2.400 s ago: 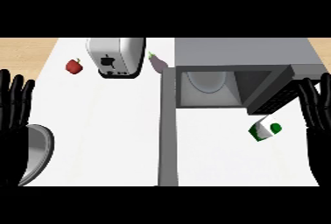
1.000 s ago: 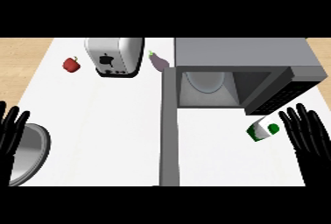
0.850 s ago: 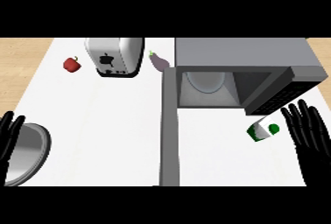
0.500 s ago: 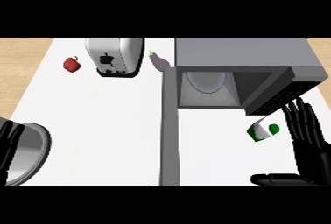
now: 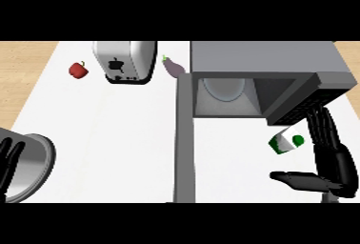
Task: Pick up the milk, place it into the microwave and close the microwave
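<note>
The milk carton (image 5: 286, 141), white with a green side, lies tilted on the counter just in front of the microwave's control panel. The microwave (image 5: 267, 64) stands at the back right, its cavity showing a glass turntable (image 5: 225, 88). My right hand (image 5: 330, 157) is open just right of the carton, fingers stretched toward the control panel and thumb pointing left below the carton. It stands apart from the milk. My left hand (image 5: 8, 164) shows at the lower left edge, open, over a metal pan.
A silver toaster (image 5: 126, 61) stands at the back, with a red pepper (image 5: 79, 70) to its left and a purple eggplant (image 5: 173, 66) to its right. A round metal pan (image 5: 32, 164) lies at the lower left. The microwave's open door, seen edge-on as a grey strip (image 5: 184, 143), runs down the counter.
Both hands have come down from raised positions. The right hand has moved in beside the milk and its thumb has swung out to the left. The left hand has sunk toward the lower left edge.
</note>
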You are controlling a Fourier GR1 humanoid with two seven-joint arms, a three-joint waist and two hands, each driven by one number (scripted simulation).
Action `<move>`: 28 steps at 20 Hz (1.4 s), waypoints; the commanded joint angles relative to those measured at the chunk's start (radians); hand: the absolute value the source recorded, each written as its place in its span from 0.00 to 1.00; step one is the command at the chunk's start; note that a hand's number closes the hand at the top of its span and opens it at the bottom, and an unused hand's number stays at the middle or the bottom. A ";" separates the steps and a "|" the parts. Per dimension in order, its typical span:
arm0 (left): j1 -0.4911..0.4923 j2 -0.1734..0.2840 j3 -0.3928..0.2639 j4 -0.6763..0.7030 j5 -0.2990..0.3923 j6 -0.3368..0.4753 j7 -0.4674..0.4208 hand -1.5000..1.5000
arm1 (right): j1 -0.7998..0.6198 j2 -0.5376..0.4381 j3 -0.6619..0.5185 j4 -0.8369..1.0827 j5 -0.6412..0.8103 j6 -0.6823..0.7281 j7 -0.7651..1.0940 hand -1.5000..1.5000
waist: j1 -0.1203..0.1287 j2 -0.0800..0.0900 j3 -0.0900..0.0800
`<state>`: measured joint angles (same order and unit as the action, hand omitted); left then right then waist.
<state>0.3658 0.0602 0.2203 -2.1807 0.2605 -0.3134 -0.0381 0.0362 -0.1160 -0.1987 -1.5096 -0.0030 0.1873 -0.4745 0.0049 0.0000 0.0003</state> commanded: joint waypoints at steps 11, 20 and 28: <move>0.039 -0.059 -0.007 0.042 -0.043 -0.043 -0.074 0.00 | -0.128 -0.142 -0.102 0.415 0.021 0.051 -0.206 0.00 | 0.000 0.000 0.000; -0.004 -0.043 0.013 0.019 -0.034 -0.048 -0.020 0.00 | -0.220 -0.171 -0.082 0.744 0.119 0.023 -0.397 0.00 | 0.002 0.002 0.000; 0.015 -0.055 0.036 0.036 -0.024 -0.063 -0.041 0.00 | -0.349 -0.254 -0.131 1.000 0.122 0.025 -0.498 0.00 | 0.013 0.005 0.001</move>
<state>0.4090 0.0161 0.2563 -2.1772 0.2648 -0.3894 -0.0663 -0.2479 -0.3319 -0.3204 -0.6558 0.1034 0.1870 -0.9708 0.0071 -0.0155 -0.0142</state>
